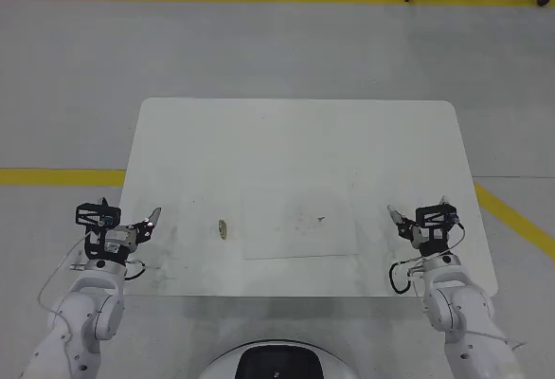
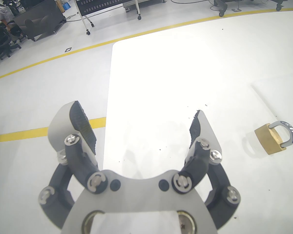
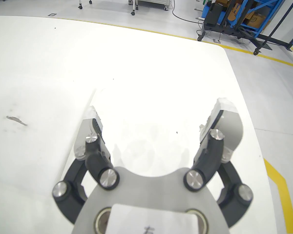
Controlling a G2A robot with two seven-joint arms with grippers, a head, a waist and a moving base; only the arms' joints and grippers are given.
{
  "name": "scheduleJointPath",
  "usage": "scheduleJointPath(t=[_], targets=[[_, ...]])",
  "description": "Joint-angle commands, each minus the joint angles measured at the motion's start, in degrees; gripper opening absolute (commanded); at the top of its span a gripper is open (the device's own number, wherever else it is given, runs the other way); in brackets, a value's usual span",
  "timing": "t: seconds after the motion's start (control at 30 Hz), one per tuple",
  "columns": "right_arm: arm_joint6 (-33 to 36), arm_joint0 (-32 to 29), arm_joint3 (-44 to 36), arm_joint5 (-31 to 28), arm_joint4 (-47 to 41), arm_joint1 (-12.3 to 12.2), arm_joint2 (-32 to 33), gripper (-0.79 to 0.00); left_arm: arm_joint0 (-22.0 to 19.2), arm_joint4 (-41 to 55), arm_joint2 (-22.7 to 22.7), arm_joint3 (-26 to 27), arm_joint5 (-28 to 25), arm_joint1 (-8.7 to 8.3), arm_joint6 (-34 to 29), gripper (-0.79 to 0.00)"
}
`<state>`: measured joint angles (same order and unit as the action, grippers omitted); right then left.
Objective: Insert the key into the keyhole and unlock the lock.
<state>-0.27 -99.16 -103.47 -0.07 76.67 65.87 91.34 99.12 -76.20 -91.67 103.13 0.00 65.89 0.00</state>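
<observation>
So the white bench (image 1: 296,133) takes up most of the top view, with grey floor and a yellow line around it; a thin pale mat (image 1: 277,227) lies flat on it, in the middle of the near half.

Left hand (image 2: 136,108) sits right at the bench's left edge near the front corner; its jaws are spread wide with nothing between them, and in the left wrist view one finger (image 2: 80,120) hangs out past the edge over the floor while the other is over the bench top. Right hand (image 3: 157,105) is over on the opposite side, above the bench near its right edge; jaws also spread wide, nothing in them.

The lock (image 2: 271,140) is a small brass padlock standing upright on the bench, shackle closed; it's just beside the mat's edge on the left arm's side, apart from the left hand. The key (image 3: 15,120) is a tiny silver thing lying flat on the mat, more toward the right arm's side; it's well apart from the lock, and neither hand touches it.
</observation>
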Motion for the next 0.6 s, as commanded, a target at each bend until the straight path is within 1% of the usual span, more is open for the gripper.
scheduleJointPath(t=[0.0, 0.03, 0.1, 0.17, 0.23, 0.3, 0.33, 0.4, 0.43, 0.47, 0.5, 0.57], targets=[[-0.37, -0.31, -1.21, -1.18, 3.91, 0.01, -1.78, 0.000, 0.00, 0.00, 0.00, 0.00, 0.00, 0.00, 0.00, 0.000], [0.13, -0.06, -1.83, -2.27, 5.28, 0.00, -2.80, 0.000, 0.00, 0.00, 0.00, 0.00, 0.00, 0.00, 0.00, 0.000], [1.10, 0.82, -2.91, -8.46, 8.20, -0.25, -4.82, 0.000, 0.00, 0.00, 0.00, 0.00, 0.00, 0.00, 0.00, 0.000], [2.53, 2.13, -3.52, -17.85, 11.80, -0.82, -6.03, 0.000, 0.00, 0.00, 0.00, 0.00, 0.00, 0.00, 0.00, 0.000], [3.09, 4.13, -3.27, -28.59, 14.62, -1.46, -7.11, 0.000, 0.00, 0.00, 0.00, 0.00, 0.00, 0.00, 0.00, 0.000], [4.26, 6.48, -2.18, -35.55, 15.05, -1.82, -7.78, 0.000, 0.00, 0.00, 0.00, 0.00, 0.00, 0.00, 0.00, 0.000], [5.12, 7.82, -1.57, -38.25, 15.17, -1.95, -8.23, -0.046, 0.00, 0.00, 0.00, 0.00, 0.00, 0.00, 0.00, 0.000], [7.67, 10.81, -0.14, -42.40, 15.85, -2.09, -9.53, -0.209, 0.00, 0.00, 0.00, 0.00, 0.00, 0.00, 0.00, 0.000], [8.77, 12.31, 0.61, -43.76, 15.85, -2.09, -10.31, -0.225, 0.00, 0.00, 0.00, 0.00, 0.00, 0.00, 0.00, 0.000], [9.55, 13.66, 1.52, -44.52, 15.32, -2.03, -10.99, -0.262, 0.00, 0.00, 0.00, 0.00, 0.00, 0.00, 0.00, 0.000], [10.68, 14.98, 2.49, -45.40, 14.90, -1.98, -11.69, -0.394, 0.00, 0.00, 0.00, 0.00, 0.00, 0.00, 0.00, 0.000], [13.19, 17.58, 3.93, -46.26, 14.04, -1.84, -12.95, -0.422, 0.00, 0.00, 0.00, 0.00, 0.00, 0.00, 0.00, 0.000]])
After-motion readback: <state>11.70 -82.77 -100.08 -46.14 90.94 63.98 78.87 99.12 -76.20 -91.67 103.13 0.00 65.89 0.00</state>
